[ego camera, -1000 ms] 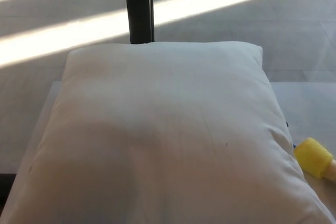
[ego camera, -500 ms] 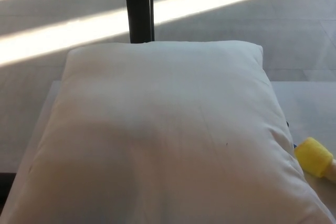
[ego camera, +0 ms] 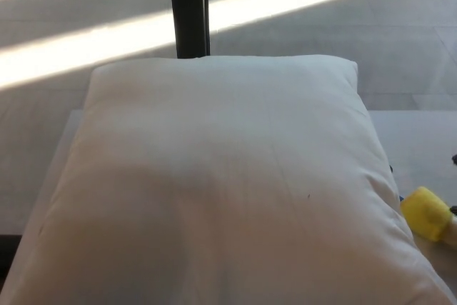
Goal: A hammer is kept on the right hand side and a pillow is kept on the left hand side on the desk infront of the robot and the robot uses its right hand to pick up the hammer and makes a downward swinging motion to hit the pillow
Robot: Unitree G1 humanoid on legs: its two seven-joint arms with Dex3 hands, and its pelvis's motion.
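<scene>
A large white pillow (ego camera: 214,183) covers most of the desk (ego camera: 418,141) and fills the middle of the head view. Against the pillow's lower right corner lies the hammer (ego camera: 428,214); its yellow head and the start of a pale handle show, and the rest runs off the right edge. Just above the hammer, a small dark tip of what looks like my right hand (ego camera: 454,158) pokes in at the right edge, apart from the hammer. Too little of it shows to tell its state. My left hand does not show.
A dark upright post (ego camera: 189,8) stands behind the pillow's far edge. Beyond the desk is a grey floor with bright bands of sunlight (ego camera: 86,51). A strip of bare white desk lies right of the pillow.
A small dark tip has come in at the right edge above the hammer. The pillow and the hammer have not moved.
</scene>
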